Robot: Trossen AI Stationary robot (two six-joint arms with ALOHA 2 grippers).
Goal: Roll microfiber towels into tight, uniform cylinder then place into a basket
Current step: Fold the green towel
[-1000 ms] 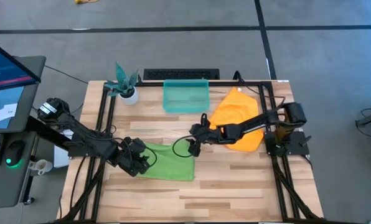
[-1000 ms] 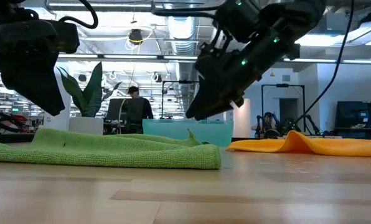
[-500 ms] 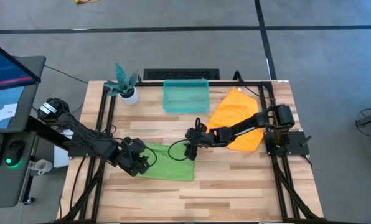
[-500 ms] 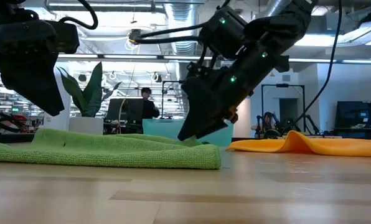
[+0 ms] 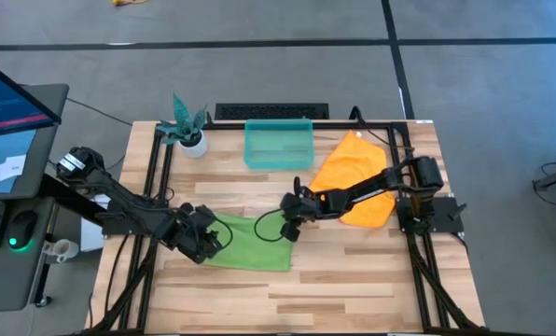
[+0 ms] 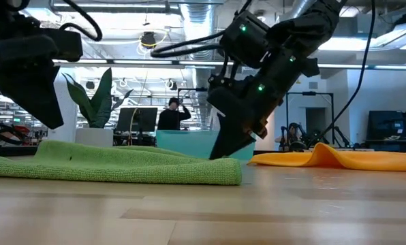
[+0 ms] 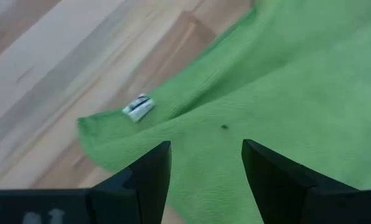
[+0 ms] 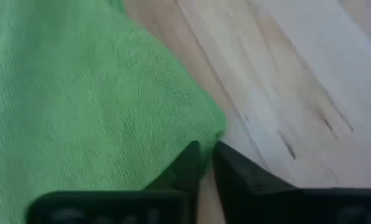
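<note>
Two towels, neither rolled yet: green towel (image 5: 253, 242) flat on desk (image 5: 353, 280) front-centre, orange towel (image 5: 354, 175) crumpled at right beside basket (image 5: 279, 145), which holds nothing. Right gripper (image 5: 292, 231) pinched on green towel's right corner; left gripper (image 5: 203, 245) spread apart over its left edge. Rolling & binning all remain.

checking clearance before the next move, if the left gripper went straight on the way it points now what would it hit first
The green towel. The left gripper hangs open just above it, fingers pointing down at the cloth near its corner with the white tag. Nothing shows in between, though how much gap is left is hard to judge.
</note>
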